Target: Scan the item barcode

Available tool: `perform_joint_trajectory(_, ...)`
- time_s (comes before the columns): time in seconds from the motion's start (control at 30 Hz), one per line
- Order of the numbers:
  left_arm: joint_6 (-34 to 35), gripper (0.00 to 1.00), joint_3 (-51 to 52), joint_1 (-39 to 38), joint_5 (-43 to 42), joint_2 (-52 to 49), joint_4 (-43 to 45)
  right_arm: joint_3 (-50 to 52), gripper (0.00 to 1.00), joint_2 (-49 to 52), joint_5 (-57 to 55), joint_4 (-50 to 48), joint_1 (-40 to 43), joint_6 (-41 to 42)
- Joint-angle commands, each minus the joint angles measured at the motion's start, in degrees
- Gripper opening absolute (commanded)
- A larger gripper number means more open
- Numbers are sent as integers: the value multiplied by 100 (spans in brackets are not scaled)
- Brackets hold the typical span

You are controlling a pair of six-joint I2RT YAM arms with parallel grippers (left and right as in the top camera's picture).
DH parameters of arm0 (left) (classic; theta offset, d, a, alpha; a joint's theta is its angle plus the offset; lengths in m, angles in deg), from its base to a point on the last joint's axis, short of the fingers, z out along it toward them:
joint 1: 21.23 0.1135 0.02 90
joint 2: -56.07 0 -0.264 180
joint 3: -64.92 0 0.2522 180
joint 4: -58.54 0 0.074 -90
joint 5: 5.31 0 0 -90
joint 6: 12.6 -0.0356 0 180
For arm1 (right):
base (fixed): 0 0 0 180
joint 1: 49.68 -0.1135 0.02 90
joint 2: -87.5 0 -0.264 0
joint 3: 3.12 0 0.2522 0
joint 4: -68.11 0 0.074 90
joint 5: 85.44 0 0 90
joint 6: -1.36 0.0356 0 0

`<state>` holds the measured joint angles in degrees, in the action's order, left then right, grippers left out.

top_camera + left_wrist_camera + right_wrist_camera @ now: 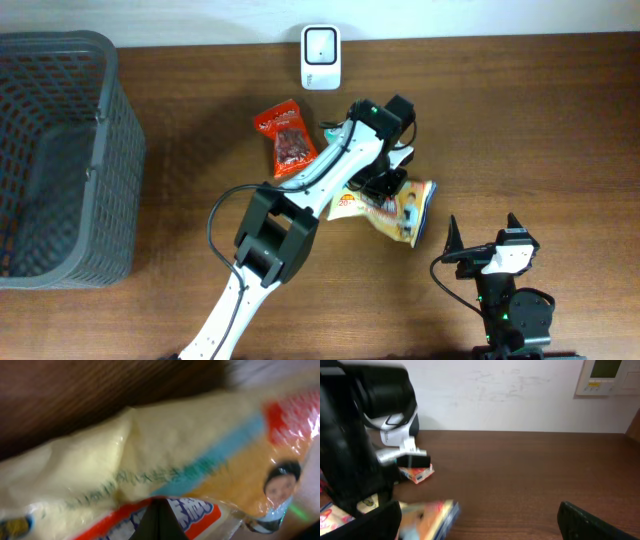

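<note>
A: Where is the yellow snack bag (395,212)?

B: On the wooden table (560,120), a little off centre toward 4 o'clock in the overhead view. It lies at a slant, with its blue-edged end pointing to 3 o'clock.

A: And the left gripper (385,185)?

B: It is right on the bag's 11 o'clock edge. The wrist camera shows the fingertips pressed together with the bag's film pinched between them, so it is clenched on the bag.

A: The right gripper (482,232)?

B: It is released, jaws spread wide and nothing between them. It sits well apart from the bag, at about 4 o'clock from it.

A: What else is there?

B: A white scanner (320,43) stands at the table's 12 o'clock edge. A red packet (285,138) lies at 10 o'clock from the bag, and a grey mesh basket (110,150) stands at 9 o'clock.
</note>
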<state>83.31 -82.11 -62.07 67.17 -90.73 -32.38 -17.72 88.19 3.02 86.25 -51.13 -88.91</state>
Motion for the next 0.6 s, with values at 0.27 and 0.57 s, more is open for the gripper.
perform_joint_trajectory(0.27, 374, 0, -1602, 662, 748, -466, -365, 52, 98, -33, -63, 13, 35, -37)
perform_joint_trajectory(0.57, 374, 0, -2830, 470, 289, -540, -1150, 52, 98, -33, -63, 13, 35, -37)
